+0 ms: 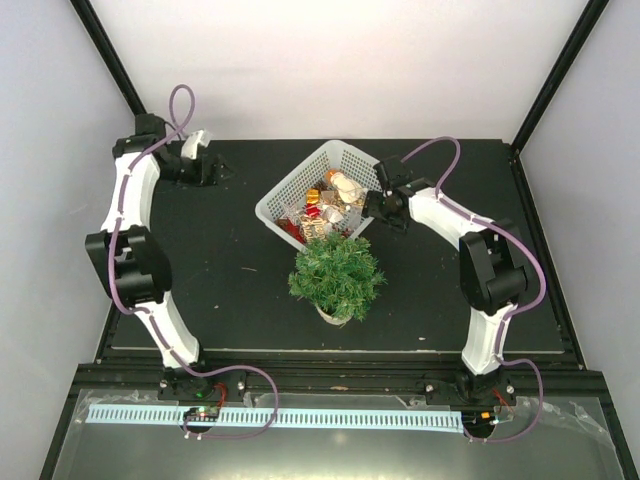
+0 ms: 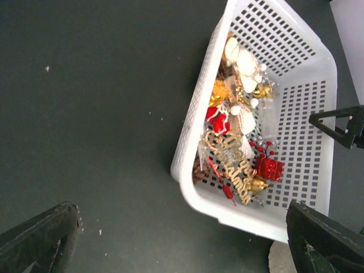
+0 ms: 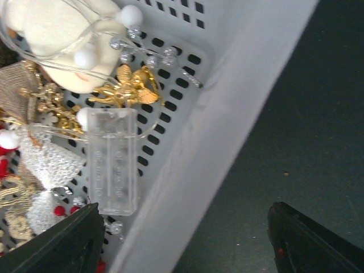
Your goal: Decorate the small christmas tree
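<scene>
The small christmas tree (image 1: 337, 270), bushy and dark green on a white base (image 1: 335, 315), stands mid-table with nothing hanging on it that I can see. Just behind it sits a white mesh basket (image 1: 287, 186) full of ornaments. My right gripper (image 1: 383, 205) is open and straddles the basket's right rim (image 3: 227, 114), one finger (image 3: 62, 244) inside and the other (image 3: 313, 244) over the table. Below it lie a clear battery box (image 3: 112, 162) and a gold angel (image 3: 128, 88). My left gripper (image 1: 205, 160) stands open at the back left, holding nothing.
The left wrist view takes in the basket (image 2: 318, 74) with a gold script sign (image 2: 236, 165) and a red gift box (image 2: 269, 168). The dark table (image 1: 220, 290) is ringed by black frame posts and white walls.
</scene>
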Controlling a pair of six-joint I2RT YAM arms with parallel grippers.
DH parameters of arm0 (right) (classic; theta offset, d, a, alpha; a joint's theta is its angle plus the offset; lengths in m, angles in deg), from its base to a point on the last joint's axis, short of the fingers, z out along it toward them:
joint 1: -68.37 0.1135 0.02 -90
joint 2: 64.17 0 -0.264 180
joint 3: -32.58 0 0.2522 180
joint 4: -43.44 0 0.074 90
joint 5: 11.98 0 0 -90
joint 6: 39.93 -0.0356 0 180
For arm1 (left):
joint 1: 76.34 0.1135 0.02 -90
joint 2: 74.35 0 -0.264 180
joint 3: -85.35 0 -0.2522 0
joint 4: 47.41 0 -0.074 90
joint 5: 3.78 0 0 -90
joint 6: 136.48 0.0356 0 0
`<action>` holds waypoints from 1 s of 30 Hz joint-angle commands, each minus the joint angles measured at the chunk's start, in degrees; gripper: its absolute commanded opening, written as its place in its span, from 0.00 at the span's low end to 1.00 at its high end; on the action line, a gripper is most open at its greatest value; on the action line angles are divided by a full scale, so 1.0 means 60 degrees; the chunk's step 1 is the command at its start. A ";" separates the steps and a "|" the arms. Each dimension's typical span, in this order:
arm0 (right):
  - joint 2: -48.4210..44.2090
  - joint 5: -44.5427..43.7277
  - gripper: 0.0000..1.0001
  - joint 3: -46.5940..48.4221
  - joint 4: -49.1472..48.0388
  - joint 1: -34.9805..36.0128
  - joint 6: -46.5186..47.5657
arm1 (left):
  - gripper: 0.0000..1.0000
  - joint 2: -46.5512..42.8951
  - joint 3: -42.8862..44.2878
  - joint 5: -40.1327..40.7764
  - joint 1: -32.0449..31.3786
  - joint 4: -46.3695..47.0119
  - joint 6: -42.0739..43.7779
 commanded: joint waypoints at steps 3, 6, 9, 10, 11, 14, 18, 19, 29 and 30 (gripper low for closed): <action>-0.0392 -0.1107 0.80 -0.0211 0.0561 0.0035 0.0533 | 0.99 -0.0322 -0.0803 -0.0724 0.0505 -0.0160 0.0518; -0.0441 -0.1352 0.80 -0.0372 0.0652 -0.0055 0.0683 | 0.99 -0.0394 -0.1266 -0.0950 0.0687 -0.0013 0.0556; -0.0653 -0.1403 0.80 -0.0647 0.0640 -0.0347 0.0759 | 0.99 -0.0509 -0.1654 -0.0950 0.0771 0.0073 0.0707; -0.0760 -0.1462 0.80 -0.0728 0.0660 -0.0471 0.0807 | 0.99 -0.0537 -0.1744 -0.0920 0.0795 0.0080 0.0772; -0.0872 -0.1541 0.80 -0.0818 0.0726 -0.0594 0.0872 | 0.99 -0.0566 -0.1816 -0.0911 0.0833 0.0068 0.0840; -0.1122 -0.2049 0.80 -0.0867 0.1036 -0.0891 0.1189 | 0.99 -0.0602 -0.2001 -0.0900 0.0938 0.0048 0.0982; -0.1388 -0.2485 0.80 -0.0960 0.1390 -0.1565 0.1487 | 0.99 -0.0587 -0.2209 -0.0967 0.1035 0.0072 0.1103; -0.1520 -0.2555 0.80 -0.0988 0.1457 -0.1775 0.1528 | 0.99 -0.0587 -0.2266 -0.0992 0.1050 0.0104 0.1123; -0.2281 -0.3430 0.81 -0.0262 0.2190 -0.3415 0.1842 | 0.99 -0.0565 -0.2716 -0.1146 0.1149 0.0168 0.1348; -0.2342 -0.3413 0.81 -0.0116 0.2283 -0.3408 0.1876 | 0.99 -0.0572 -0.2793 -0.1172 0.1155 0.0175 0.1368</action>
